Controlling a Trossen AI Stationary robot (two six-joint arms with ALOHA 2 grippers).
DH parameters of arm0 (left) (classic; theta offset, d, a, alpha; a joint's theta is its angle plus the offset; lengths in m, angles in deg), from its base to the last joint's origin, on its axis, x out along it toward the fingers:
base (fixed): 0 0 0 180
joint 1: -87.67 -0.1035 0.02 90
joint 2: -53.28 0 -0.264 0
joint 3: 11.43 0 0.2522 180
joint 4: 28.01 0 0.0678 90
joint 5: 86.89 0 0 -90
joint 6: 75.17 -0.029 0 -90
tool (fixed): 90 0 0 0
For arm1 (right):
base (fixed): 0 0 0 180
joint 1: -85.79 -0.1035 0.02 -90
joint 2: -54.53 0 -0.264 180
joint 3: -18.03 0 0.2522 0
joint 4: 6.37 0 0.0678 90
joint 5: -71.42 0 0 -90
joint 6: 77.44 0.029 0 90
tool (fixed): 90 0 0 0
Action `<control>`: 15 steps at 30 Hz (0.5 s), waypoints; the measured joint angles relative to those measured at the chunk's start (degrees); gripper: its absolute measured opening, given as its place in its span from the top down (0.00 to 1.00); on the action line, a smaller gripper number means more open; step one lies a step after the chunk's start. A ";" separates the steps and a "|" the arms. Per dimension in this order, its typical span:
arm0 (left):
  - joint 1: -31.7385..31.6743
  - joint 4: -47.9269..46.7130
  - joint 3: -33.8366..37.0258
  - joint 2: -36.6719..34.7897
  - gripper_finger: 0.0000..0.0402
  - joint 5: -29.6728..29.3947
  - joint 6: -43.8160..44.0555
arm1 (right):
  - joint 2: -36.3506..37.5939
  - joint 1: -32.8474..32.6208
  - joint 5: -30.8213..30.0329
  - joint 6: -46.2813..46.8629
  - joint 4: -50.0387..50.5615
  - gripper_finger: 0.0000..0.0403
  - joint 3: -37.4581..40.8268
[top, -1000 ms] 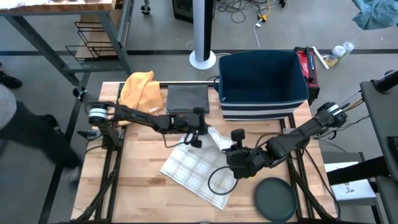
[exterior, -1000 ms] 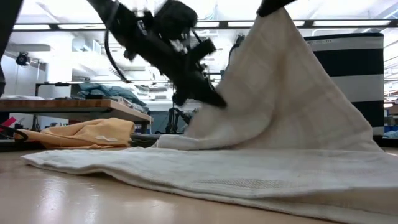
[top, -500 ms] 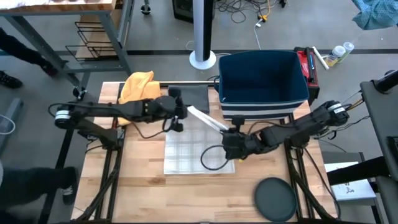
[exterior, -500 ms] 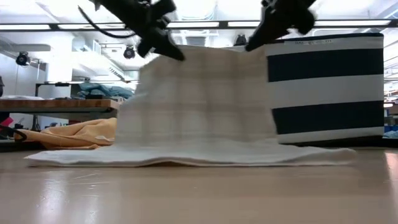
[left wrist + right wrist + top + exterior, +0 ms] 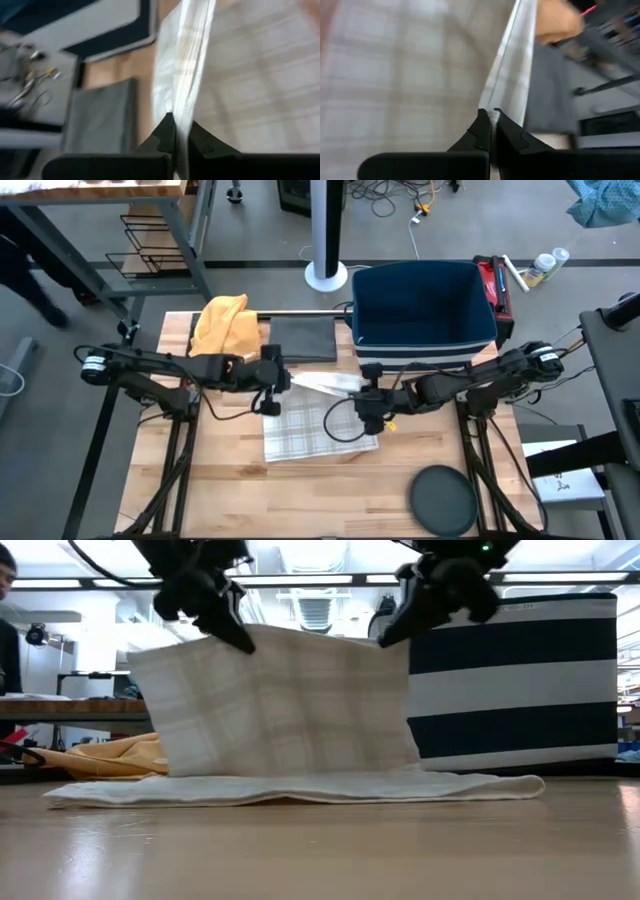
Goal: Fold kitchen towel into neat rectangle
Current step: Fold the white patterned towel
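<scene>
left gripper (image 5: 272, 383), right gripper (image 5: 366, 399) pinching towel (image 5: 318, 434) edge aloft

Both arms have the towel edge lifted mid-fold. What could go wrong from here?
1. The left gripper and right gripper pinch only the very edge of the towel; it may slip out.
2. That edge runs fairly straight between them, but the fold may still land crooked.
3. The striped bin stands near the right arm.

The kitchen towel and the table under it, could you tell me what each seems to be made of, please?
Kitchen towel: looks like thin woven cotton or linen, matte, with a faint check pattern; it drapes limply.
Table: looks like light butcher-block wood, with visible plank strips and a slight sheen.
</scene>
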 joint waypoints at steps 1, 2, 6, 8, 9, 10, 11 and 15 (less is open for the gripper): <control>0.58 1.15 0.00 0.27 1.00 1.24 0.33 | 0.06 -0.38 1.77 1.26 1.06 1.00 0.00; 1.06 1.79 0.00 0.67 1.00 2.37 0.52 | 0.10 -0.65 3.74 2.23 1.78 1.00 -0.02; 2.05 4.70 0.02 4.28 1.00 8.64 1.78 | 0.38 -1.65 6.49 5.57 6.50 1.00 0.00; 2.68 5.65 0.02 7.32 1.00 12.64 1.95 | 0.38 -2.08 6.90 7.61 8.95 1.00 0.00; 3.23 6.45 0.02 8.89 1.00 14.13 1.92 | 0.38 -2.32 7.43 8.95 10.29 1.00 0.02; 3.92 7.07 0.02 10.49 1.00 15.19 1.90 | 0.38 -2.51 8.57 10.32 11.03 1.00 0.02; 4.61 7.63 0.02 12.09 1.00 15.97 1.89 | 0.38 -2.71 10.00 11.81 11.32 1.00 0.02; 6.36 10.24 0.01 16.88 1.00 18.60 1.66 | -0.05 -4.44 14.86 17.81 10.34 1.00 0.37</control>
